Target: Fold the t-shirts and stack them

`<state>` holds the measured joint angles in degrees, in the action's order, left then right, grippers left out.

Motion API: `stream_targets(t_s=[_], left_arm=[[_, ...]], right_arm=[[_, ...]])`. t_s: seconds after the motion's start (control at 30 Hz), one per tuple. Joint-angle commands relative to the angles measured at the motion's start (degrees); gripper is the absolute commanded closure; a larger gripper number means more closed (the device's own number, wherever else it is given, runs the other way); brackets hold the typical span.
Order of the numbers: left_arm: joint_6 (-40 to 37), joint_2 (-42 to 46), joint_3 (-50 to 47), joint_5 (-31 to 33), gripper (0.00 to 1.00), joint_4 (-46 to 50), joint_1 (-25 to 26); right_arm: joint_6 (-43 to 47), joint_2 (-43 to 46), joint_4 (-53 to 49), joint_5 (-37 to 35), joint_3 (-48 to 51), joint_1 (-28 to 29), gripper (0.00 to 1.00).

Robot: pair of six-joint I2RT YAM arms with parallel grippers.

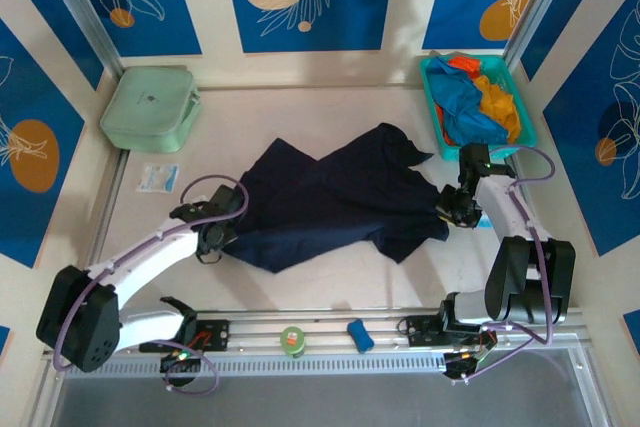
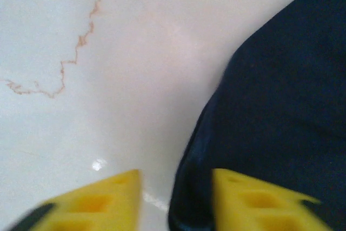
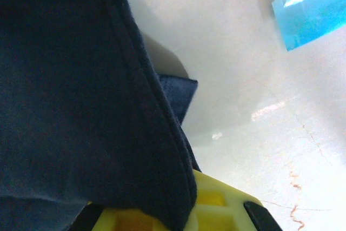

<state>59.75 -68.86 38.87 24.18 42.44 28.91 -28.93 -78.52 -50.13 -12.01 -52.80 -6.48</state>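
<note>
The left gripper (image 1: pixel 213 232) sits low on the table (image 1: pixel 330 117) at the left end of the dark navy t-shirt (image 1: pixel 335 197). Its wrist view shows the jaws standing apart. One yellow finger (image 2: pixel 116 201) is over bare tabletop and the other is over navy cloth. The shirt's curved edge runs into the gap between them without being pinched.

The right gripper (image 1: pixel 455 209) is at the shirt's opposite end, with its jaws clamped on the edge of the cloth. In its wrist view a fold of the shirt drapes over the yellow finger (image 3: pixel 216 204) and hangs raised off the table, casting a shadow beneath.

The navy shirt lies spread but rumpled between the two grippers. Its long axis runs from one gripper to the other, left to right across the table, and tilts a little toward the far side at the right end. A pointed flap sticks out away from the arms, just ahead and to the left of the right gripper. I cannot tell which end is the collar.

Ahead of the right gripper, a teal basket (image 1: pixel 432 97) holds a bright blue t-shirt (image 1: pixel 465 102), an orange t-shirt (image 1: pixel 500 102) and a bit of red t-shirt (image 1: pixel 462 64), all bundled. Well ahead and to the left of the left gripper stands a pale green box (image 1: pixel 150 107). A small white and blue packet (image 1: pixel 158 179) lies between the box and that gripper.
</note>
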Motion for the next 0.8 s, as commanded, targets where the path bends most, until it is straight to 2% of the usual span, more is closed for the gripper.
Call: stream_targets(t_s=[0.0, 0.1, 0.23, 0.3, 0.4, 0.53, 0.63, 0.77], left_arm=[[-0.7, -2.5, 0.2, -3.4, 0.36, -1.1, -0.4], [-3.0, -5.3, 4.0, -4.7, 0.19, -1.0, 0.0], [-7.9, -8.9, 12.1, -3.9, 0.1, 0.5, 0.4], [-11.1, -12.3, 17.4, -3.4, 0.07, 0.8, 0.1], [-15.8, -19.5, 27.0, -3.8, 0.05, 0.9, -0.3], [-20.7, -30.8, 39.9, -5.0, 0.07, 0.1, -2.1], [-24.0, -39.1, 48.5, -6.6, 0.09, -0.5, -4.0], [-28.4, -50.9, 60.8, -10.5, 0.16, -1.0, -6.8]], right_arm=[[-0.5, 0.3, 0.6, 1.7, 0.5, -0.4, 0.94], [0.1, 0.8, 0.3, 3.0, -0.2, -0.3, 0.72], [1.3, 2.0, -1.2, 3.7, -3.3, 0.1, 0.51], [1.9, 2.0, -1.8, 4.1, -5.7, 0.9, 0.44], [2.8, 0.1, -2.5, 4.5, -10.2, 3.0, 0.4], [3.4, -4.4, -3.2, 4.5, -16.7, 6.5, 0.38], [3.5, -8.0, -3.5, 4.0, -20.4, 9.2, 0.39], [3.2, -12.7, -3.9, 3.6, -24.0, 12.4, 0.44]])
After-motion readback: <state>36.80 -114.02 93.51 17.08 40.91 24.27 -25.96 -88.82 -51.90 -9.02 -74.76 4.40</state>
